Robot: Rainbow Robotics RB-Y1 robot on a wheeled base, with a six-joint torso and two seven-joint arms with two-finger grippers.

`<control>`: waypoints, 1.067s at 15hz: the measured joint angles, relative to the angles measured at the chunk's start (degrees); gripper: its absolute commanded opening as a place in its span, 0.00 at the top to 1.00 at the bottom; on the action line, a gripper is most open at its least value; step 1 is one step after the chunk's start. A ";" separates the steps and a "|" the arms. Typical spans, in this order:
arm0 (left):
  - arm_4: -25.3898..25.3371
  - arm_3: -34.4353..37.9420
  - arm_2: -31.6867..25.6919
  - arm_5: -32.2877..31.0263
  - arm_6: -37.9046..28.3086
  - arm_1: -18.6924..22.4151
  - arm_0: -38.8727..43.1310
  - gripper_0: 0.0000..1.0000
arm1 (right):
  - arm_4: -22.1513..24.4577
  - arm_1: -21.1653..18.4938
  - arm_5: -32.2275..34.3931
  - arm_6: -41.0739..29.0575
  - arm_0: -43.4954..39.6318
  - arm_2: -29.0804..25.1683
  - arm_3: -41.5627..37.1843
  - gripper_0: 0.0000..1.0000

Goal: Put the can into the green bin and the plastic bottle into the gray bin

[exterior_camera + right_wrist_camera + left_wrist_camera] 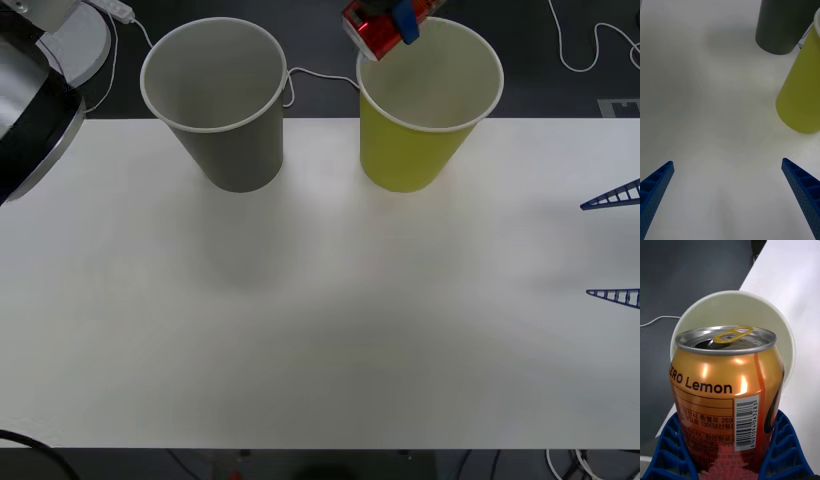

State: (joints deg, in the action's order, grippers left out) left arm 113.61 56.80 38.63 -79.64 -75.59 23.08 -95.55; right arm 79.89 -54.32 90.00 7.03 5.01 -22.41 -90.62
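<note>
Along the desk's [320, 330] far edge stand two bins: gray bin [225, 100], green bin [420, 110]. Left gripper [395, 20] clamps one can [375, 35] over the green bin's rim. Right gripper [612, 245] gapes at the right edge.

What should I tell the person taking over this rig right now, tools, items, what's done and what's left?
Left tool: shut on the can, holding it above the far rim of the green bin, over its opening.
Right tool: open, holding nothing, well above the table at the robot's right, facing both bins.
Gray bin: upright on the table to the left of the green bin.
Done: can picked up and carried to the green bin.
Left: release the can into the green bin; no plastic bottle for the gray bin is in view.
</note>
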 measured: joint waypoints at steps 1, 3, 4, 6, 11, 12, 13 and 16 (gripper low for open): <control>0.35 -2.56 0.91 1.18 0.00 -1.51 -1.61 1.00 | 0.00 0.00 0.00 0.00 0.00 0.00 0.00 0.00; 0.70 -6.86 1.77 2.81 0.00 -4.24 -3.93 1.00 | 0.00 0.00 0.00 0.00 0.00 0.00 0.00 0.00; 1.01 -9.29 1.92 3.88 -0.04 -5.72 -4.91 1.00 | 0.00 0.00 0.00 0.00 0.00 0.00 0.01 0.00; 1.77 -13.17 1.91 5.94 -0.05 -7.92 -6.39 1.00 | 0.00 0.00 0.00 0.00 0.00 0.00 0.00 0.00; 1.76 -15.32 1.90 7.48 -0.08 -9.20 -7.20 0.88 | 0.00 0.00 0.00 0.00 0.00 0.00 0.00 0.00; 1.73 -15.26 1.90 7.48 -0.08 -9.20 -7.20 0.49 | 0.00 0.00 0.00 0.00 0.00 0.00 0.00 0.00; 1.73 -15.25 1.90 7.48 -0.08 -9.20 -7.17 0.11 | 0.00 0.00 0.00 0.00 0.00 0.00 0.00 0.00; 1.64 -14.65 1.90 7.49 -0.08 -9.22 -7.16 0.00 | 0.00 0.00 0.00 0.00 0.00 0.00 0.00 0.00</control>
State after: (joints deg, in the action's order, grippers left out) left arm 115.25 42.15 40.53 -72.16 -75.67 13.86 -102.71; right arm 79.89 -54.32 90.00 7.03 5.01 -22.41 -90.62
